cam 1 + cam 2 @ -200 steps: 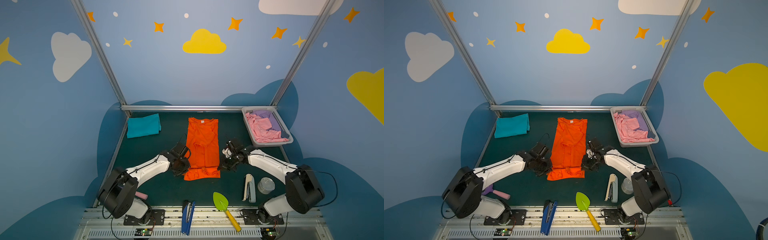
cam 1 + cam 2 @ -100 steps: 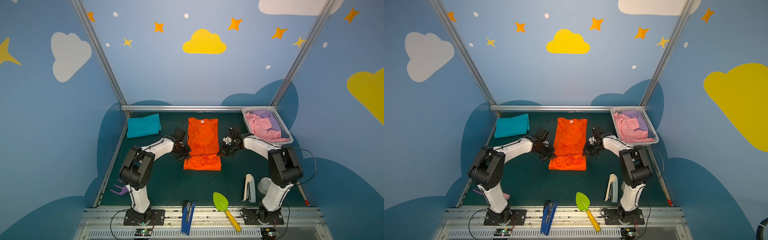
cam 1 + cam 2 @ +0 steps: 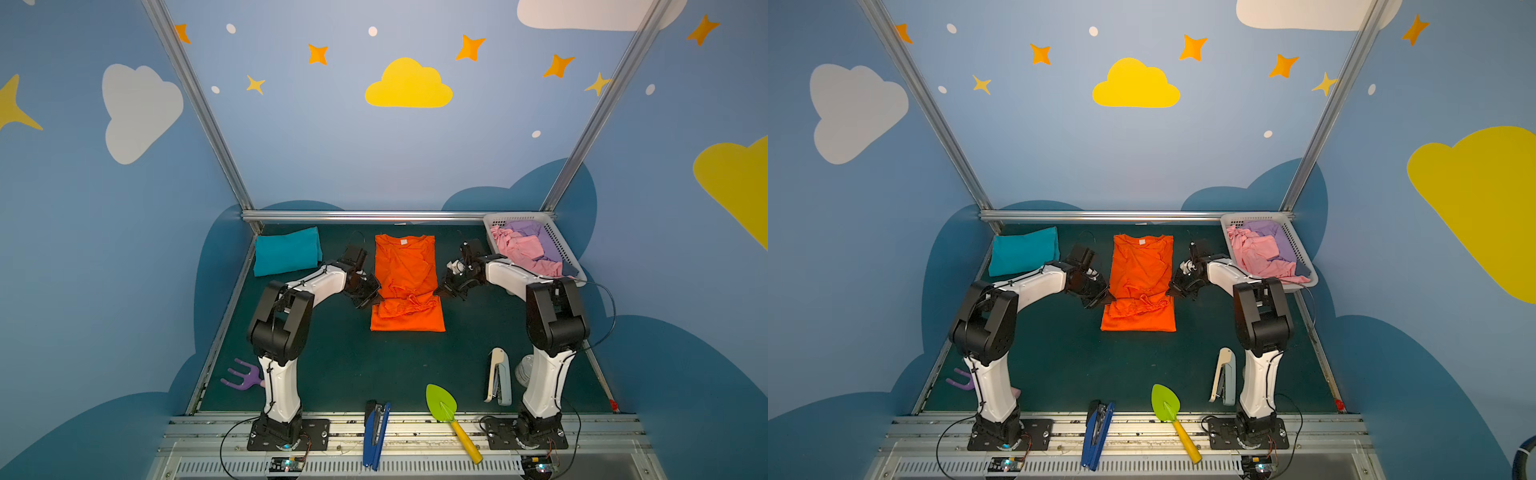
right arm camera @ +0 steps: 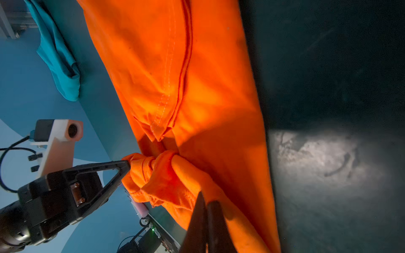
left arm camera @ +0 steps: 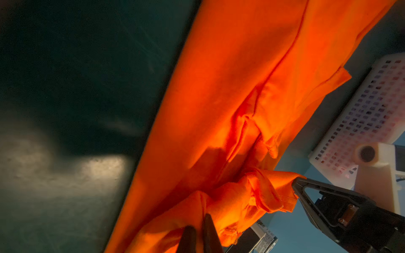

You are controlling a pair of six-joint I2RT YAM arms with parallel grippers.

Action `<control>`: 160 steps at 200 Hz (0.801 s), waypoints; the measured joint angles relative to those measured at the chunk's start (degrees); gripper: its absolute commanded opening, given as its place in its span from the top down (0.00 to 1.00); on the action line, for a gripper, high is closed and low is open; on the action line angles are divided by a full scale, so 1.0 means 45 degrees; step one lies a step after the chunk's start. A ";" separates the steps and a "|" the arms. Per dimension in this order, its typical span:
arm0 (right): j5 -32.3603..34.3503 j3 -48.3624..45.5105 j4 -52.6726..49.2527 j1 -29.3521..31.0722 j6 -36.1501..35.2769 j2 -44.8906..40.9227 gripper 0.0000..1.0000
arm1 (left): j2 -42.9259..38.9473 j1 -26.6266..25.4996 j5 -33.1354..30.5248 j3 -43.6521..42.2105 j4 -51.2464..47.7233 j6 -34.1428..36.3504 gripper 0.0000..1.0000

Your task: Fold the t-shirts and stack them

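While the left gripper (image 3: pixel 371 300) and right gripper (image 3: pixel 441 291) each clamp the folded-over hem of the central orange t-shirt (image 3: pixel 405 266), the teal t-shirt (image 3: pixel 286 250) lies folded back-left; the white lattice basket (image 3: pixel 562 244) holds pink and purple cloth (image 3: pixel 519 249).

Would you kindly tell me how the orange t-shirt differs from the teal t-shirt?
The orange t-shirt lies long in the middle; the teal t-shirt sits at the far left corner. The orange t-shirt is part folded, hem bunched back; the teal t-shirt is a compact folded bundle. The left gripper and right gripper pinch the orange t-shirt; nothing touches the teal t-shirt. Both lie on the table.
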 measured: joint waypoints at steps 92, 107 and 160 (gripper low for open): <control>-0.0656 0.2681 -0.0393 -0.0957 0.0214 0.2278 0.75 | 0.1914 0.1399 0.1044 0.2968 0.0117 -0.0350 0.64; -0.0787 0.3036 -0.0379 -0.1316 0.0408 0.2414 0.74 | 0.1865 0.1749 0.1112 0.3444 0.0175 -0.0447 0.61; -0.0695 0.2866 -0.0534 -0.1418 0.0243 0.2312 0.64 | 0.0175 0.0534 -0.1229 0.3492 -0.1520 0.1418 0.46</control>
